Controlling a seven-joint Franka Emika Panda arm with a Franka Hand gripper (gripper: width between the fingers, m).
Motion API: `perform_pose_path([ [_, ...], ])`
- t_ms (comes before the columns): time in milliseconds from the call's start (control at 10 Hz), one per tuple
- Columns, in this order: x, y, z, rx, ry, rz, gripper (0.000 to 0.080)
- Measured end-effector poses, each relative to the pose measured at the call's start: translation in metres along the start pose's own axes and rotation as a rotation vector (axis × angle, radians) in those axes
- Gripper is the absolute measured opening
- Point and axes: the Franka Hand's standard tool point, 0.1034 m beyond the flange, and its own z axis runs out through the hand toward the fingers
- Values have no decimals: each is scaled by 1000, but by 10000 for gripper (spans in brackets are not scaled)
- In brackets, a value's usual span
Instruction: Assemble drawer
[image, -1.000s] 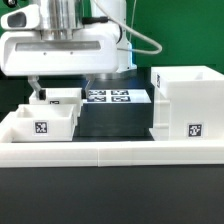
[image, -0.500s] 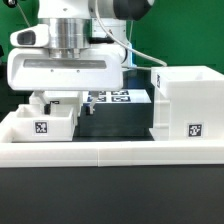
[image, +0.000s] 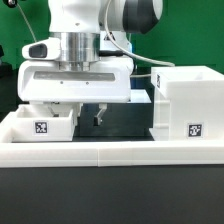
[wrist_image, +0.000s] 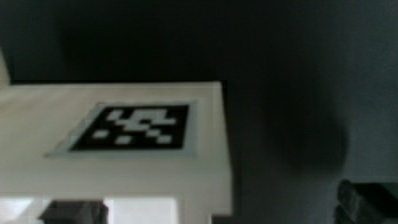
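Dark table (image: 125, 122) w/ long low white wall (image: 110, 152) along near edge. Panda arm (image: 85, 25) comes down over centre-left. Drawer parts sit just behind the wall. Tall housing (image: 185, 100) is on the right and an open-top tray (image: 40, 125) on the left, both tagged and well apart. Gripper (image: 76, 110) hangs low between them, nearer the tray, jaws spread wide, nothing held. Wrist view shows a white surface w/ one tag (wrist_image: 139, 128) below; can't tell which part.
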Motion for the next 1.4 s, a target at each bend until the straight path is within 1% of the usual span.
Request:
perform_pose_path([
  [300,1,1,1,-8,14,0,649],
  [400,3,4,0,-16,27,1,541],
  [500,3,4,0,-17,28,1,404],
  [600,3,4,0,-17,28,1,404],
  [700,3,4,0,-17,28,1,169],
  [800,3,4,0,-17,28,1,169],
  [900,3,3,0,-16,28,0,56],
  [1000,3,3,0,-16,28,1,39],
  [1400,3,3,0,-16,28,1,39],
])
